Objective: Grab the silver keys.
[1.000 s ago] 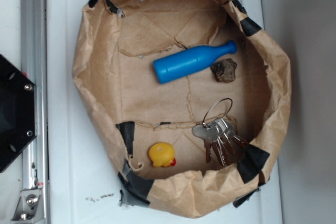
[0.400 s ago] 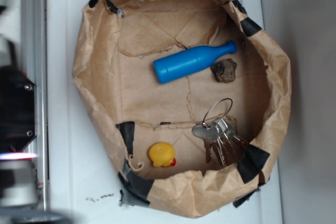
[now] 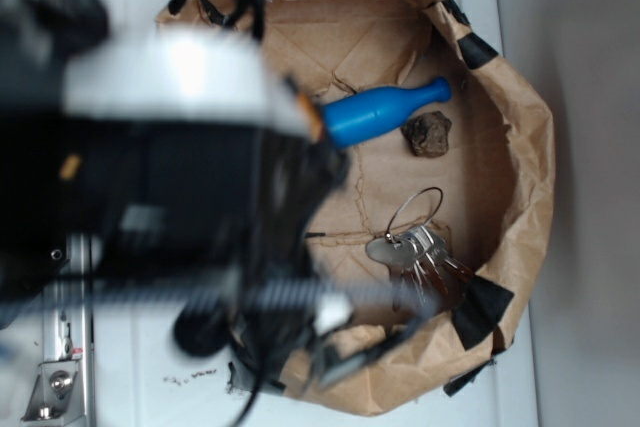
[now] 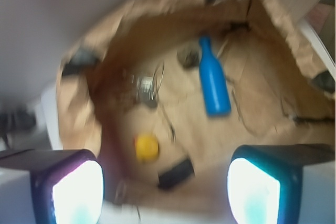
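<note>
The silver keys [image 3: 420, 262] lie fanned on a thin wire ring on the floor of a brown paper basin [image 3: 528, 147], at its lower right. The wrist view is blurred and shows the keys [image 4: 146, 85] as a grey smudge far ahead, left of centre. My gripper [image 4: 165, 192] is open, its two fingers standing wide apart with nothing between them, high above the basin's near edge. In the exterior view my blurred arm [image 3: 190, 177] covers the basin's left half and reaches over the lower ends of the keys.
A blue bottle [image 3: 385, 112] and a dark rock [image 3: 427, 134] lie above the keys. The wrist view shows a yellow duck [image 4: 146, 147] and a strip of black tape [image 4: 176, 174] near the basin's rim. The arm hides the duck from outside.
The arm has swung in from the left edge and now covers the basin's left half and the duck. The keys, bottle and rock have not moved.
</note>
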You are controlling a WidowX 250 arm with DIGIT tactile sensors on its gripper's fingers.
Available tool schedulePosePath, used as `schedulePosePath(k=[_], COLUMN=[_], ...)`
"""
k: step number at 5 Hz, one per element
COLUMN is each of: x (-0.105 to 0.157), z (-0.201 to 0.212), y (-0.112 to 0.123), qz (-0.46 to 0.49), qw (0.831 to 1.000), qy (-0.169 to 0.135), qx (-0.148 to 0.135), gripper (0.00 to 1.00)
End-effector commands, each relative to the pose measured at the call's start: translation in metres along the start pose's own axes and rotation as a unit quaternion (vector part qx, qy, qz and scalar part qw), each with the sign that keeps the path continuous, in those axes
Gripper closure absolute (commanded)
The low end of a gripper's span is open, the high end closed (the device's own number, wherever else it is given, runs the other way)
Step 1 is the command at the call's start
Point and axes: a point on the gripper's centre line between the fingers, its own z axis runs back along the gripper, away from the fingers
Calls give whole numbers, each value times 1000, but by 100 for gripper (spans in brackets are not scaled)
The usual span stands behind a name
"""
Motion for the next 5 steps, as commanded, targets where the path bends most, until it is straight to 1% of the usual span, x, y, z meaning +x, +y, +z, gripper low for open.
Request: schedulePosePath(k=[1,2,5], x=[26,31,31], z=[-42,-67,-67], y=[46,42,42], qz=[27,38,38], qw=[997,998,998], qy=[-50,-21,-21], qx=[-49,-49,-49], gripper=[0,0,0])
